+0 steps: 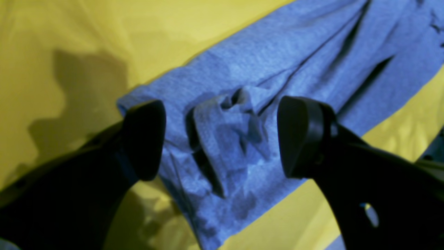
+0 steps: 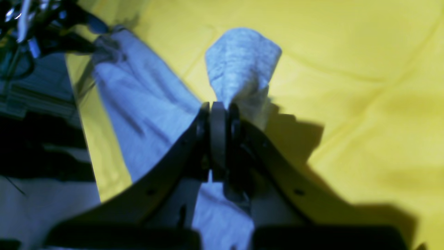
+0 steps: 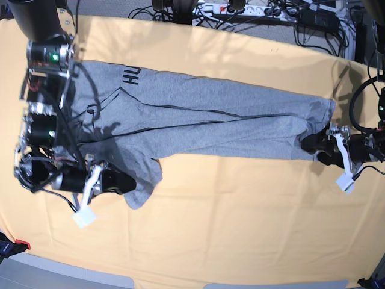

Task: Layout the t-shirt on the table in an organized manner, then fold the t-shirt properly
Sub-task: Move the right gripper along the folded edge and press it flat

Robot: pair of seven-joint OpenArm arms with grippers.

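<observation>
Heather-grey t-shirt [image 3: 198, 123] stretched long and narrow across the peach-clothed surface [image 3: 240, 229], bunched rather than spread, black lettering just visible near the far-left end. Right claw [image 2: 218, 107] together, clamped on a pinch of cloth at the sleeve end, a small tuft poking up past the tips. Left claw [image 1: 222, 139] spread wide, straddling a crumpled ridge at the opposite end, holding nothing. Main risk, by judgement: pulling with only one end gripped, dragging the whole garment sideways instead of flattening it. Second risk: left claw closing on the rumpled ridge alone, catching one layer or several unevenly, locking in twists and the long creases. Thin pinch on the right side likely to slip under tension. Surface cloth also liable to get nipped and lifted.
</observation>
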